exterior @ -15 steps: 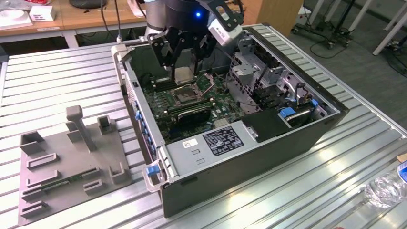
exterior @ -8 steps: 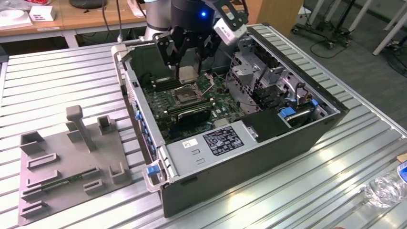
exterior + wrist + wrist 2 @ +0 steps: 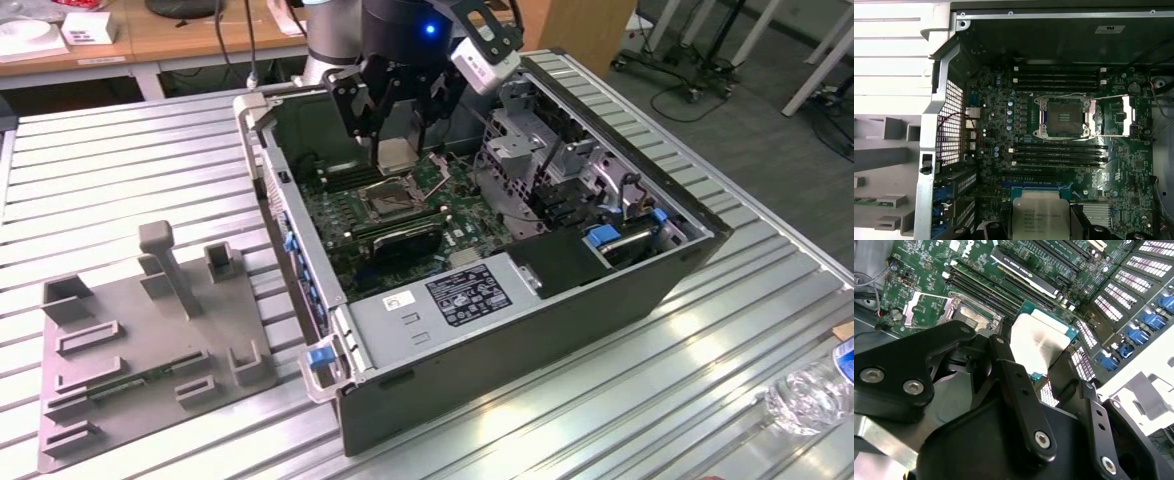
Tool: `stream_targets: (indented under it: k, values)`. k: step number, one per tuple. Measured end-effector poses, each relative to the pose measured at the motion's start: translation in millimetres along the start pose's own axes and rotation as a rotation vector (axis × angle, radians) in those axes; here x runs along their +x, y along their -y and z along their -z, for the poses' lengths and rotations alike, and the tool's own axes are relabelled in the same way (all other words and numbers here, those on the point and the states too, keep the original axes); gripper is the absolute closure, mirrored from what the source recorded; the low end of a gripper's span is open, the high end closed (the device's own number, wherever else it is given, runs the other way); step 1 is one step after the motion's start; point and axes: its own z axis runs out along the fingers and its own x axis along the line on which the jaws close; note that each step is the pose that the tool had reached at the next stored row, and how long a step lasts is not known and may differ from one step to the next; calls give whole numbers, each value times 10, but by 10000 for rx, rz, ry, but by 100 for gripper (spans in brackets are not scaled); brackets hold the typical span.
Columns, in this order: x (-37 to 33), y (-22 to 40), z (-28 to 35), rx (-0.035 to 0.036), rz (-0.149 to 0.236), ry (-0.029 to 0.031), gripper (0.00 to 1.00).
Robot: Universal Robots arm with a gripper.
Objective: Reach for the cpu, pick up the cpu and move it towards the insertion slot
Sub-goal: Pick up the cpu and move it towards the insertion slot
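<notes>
Pick-up done: hand (image 3: 396,150) is clamped on the cpu (image 3: 1040,217), chip lifted inside the open pc case (image 3: 534,330) on the bench (image 3: 120,170). It hangs just above the motherboard, near the insertion slot (image 3: 1063,117), not over it yet. Left, I'd judge: last bit of travel to slot.

**CPU held above the open socket**

You have the small, flat, square CPU with its silvery metal top (image 3: 1040,218) lifted clear, hanging over the green motherboard. The square insertion slot, a shiny metal frame around a dark centre (image 3: 1062,117), lies open and empty, apart from the chip (image 3: 396,152).
</notes>
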Motion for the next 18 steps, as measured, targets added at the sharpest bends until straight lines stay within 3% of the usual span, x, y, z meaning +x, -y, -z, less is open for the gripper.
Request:
stream_targets:
  k: [18]
  values:
    - [-72, -8, -1, 0, 0, 0, 46]
